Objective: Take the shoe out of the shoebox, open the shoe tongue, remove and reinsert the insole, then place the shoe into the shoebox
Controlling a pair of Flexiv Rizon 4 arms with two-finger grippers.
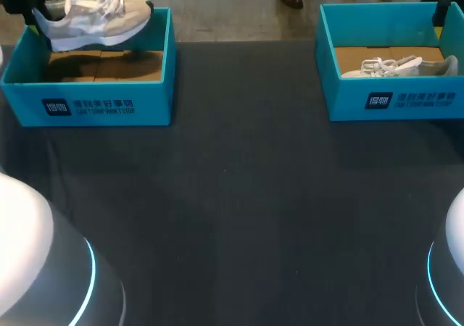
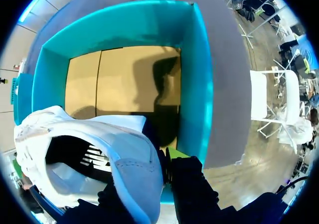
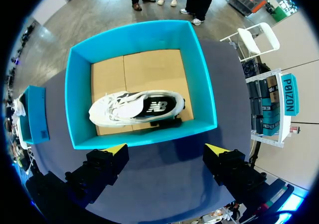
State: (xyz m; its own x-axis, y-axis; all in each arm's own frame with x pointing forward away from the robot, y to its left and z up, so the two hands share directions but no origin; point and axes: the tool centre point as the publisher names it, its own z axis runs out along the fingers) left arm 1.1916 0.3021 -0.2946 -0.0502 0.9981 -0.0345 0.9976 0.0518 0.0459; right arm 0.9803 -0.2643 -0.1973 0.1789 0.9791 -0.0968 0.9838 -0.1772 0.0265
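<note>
Dark table [image 1: 239, 195] carries the left shoebox [image 1: 94, 105]. Just above it hangs the shoe [image 1: 94, 18], heel pinched by the left gripper [image 2: 158, 164]. Well apart from that box, the right gripper [image 3: 167, 152] hovers with fingers spread. Only the take-out looks done; tongue, insole and return remain.

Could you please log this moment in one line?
left gripper: shut on shoe above left shoebox | right gripper: open above right shoebox | second shoe inside

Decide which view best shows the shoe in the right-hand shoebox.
The right wrist view: it looks down into the shoebox, showing the whole shoe upright. The head view hides part behind the front wall; the left wrist view misses it.
</note>
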